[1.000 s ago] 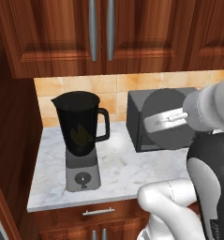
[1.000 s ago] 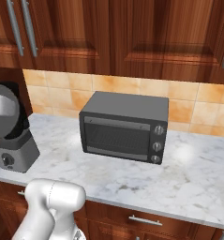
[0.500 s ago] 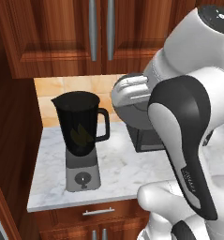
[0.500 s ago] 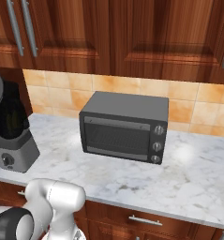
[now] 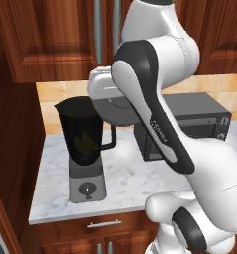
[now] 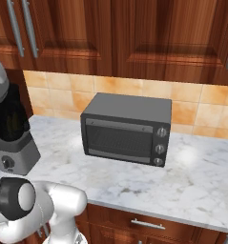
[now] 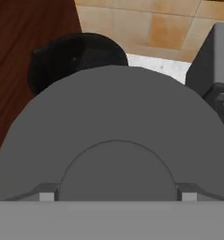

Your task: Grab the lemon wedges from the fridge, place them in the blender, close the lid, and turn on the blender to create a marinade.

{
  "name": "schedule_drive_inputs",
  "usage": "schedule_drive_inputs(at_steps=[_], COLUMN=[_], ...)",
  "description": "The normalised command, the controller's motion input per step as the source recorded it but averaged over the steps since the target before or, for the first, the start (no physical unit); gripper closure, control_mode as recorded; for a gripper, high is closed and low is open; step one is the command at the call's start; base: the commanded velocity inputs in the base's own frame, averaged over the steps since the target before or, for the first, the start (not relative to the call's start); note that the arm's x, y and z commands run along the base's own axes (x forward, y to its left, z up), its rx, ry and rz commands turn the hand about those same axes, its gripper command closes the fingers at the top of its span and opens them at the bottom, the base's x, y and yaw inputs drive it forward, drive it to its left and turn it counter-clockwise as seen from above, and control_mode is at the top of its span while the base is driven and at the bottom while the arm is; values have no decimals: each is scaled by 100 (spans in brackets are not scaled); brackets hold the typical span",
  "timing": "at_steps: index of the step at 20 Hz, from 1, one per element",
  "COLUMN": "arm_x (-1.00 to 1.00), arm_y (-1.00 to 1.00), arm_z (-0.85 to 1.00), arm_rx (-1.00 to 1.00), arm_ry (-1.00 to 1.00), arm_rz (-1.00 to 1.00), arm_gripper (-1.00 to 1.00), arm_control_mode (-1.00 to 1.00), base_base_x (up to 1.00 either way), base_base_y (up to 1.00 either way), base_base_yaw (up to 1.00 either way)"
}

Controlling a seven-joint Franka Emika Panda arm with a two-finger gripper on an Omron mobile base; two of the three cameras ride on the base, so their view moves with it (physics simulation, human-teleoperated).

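The gripper [image 7: 117, 199] is holding the lid [image 7: 111, 136], a big grey round cap with a raised bump in its middle. In the hand view the lid is sitting right in front of the camera, and two small grey bits are poking up on each side of the bump, as if the fingers are squeezing it there. The jaws are closed on that bump.

Just past the lid's far edge, the dark round mouth of the blender [image 7: 76, 58] is peeking out. It is lying ahead of the lid and a little off to one side, so the lid is not sitting over it yet.

In the left base view the lid [image 5: 115, 106] is hanging in the air, tipped up on its edge, near the top of the blender [image 5: 85, 149] and beside its handle. Something yellow is glowing faintly inside the jar; these are probably the lemon wedges [image 5: 86, 143].

The next move probably needs the lid to go flat and slide over the open jar mouth, then come down.

Farther back, the toaster oven [image 6: 126, 127] is sitting on the counter [image 6: 191, 176], well apart from the blender.
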Motion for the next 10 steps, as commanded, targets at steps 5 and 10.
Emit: schedule_drive_inputs(at_steps=[5,10], arm_x=[69,64], arm_y=[45,42], arm_z=[-19,-3], arm_rx=[-5,-7], arm_ry=[16,19], arm_rz=[0,0], arm_gripper=[100,100], arm_control_mode=[-100,-100], base_base_x=[0,0], base_base_y=[0,0], base_base_yaw=[0,0])
